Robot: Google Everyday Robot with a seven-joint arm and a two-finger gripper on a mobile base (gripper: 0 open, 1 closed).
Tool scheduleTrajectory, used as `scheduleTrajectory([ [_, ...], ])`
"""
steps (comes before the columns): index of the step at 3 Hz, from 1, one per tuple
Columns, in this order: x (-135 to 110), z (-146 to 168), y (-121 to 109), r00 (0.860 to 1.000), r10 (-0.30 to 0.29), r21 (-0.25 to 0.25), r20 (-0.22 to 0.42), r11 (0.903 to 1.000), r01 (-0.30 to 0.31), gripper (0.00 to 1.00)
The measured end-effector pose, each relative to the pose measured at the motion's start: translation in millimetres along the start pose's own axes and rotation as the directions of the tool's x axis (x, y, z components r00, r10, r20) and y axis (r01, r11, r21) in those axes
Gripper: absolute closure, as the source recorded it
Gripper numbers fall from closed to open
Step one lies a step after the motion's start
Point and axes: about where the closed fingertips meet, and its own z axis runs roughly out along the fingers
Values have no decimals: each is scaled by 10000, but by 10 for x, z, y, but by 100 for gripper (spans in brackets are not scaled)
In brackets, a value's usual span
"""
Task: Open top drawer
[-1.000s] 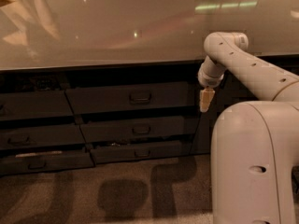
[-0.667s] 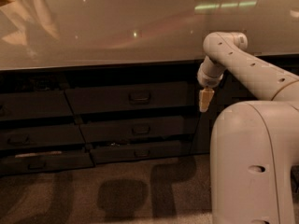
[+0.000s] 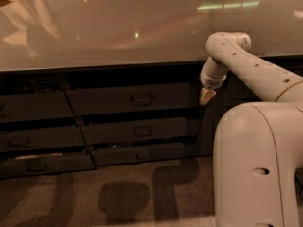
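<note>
A: Where's the gripper (image 3: 207, 96)?

B: Hanging tip-down off the pale arm (image 3: 246, 65), just under the worktop (image 3: 118, 27) edge. It sits at the right-hand end of the top drawer (image 3: 109, 100), level with its front.

A: Open or closed?

B: Cannot tell. Only a tan tip shows, and nothing about its state reads from this angle.

A: And the drawer?

B: Shut, by the look of it, with its front in line with its neighbours. It is first in the row under the worktop, with two shallower drawer fronts (image 3: 137, 131) stacked beneath it. Its long axis is horizontal, running along the worktop edge.

A: Handle?

B: A small dark loop handle (image 3: 141, 98) at the centre of the front, also lying horizontal. It is well apart from the gripper, off to the left in the camera view and at about the same height.

A: So what does the move turn on?

B: My reading: a sideways shift to the left along the front, with little change in height. Then close on the loop and pull straight out toward the base. No contact yet, so the task is hardly begun.
</note>
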Motion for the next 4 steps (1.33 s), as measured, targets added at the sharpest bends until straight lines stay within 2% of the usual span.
scheduleTrajectory([
  [2, 0, 1, 0, 10000, 0, -1, 0, 10000, 0, 89],
  [3, 0, 0, 0, 10000, 0, -2, 0, 10000, 0, 100],
  [4, -5, -35, -4, 10000, -2, -1, 0, 10000, 2, 100],
])
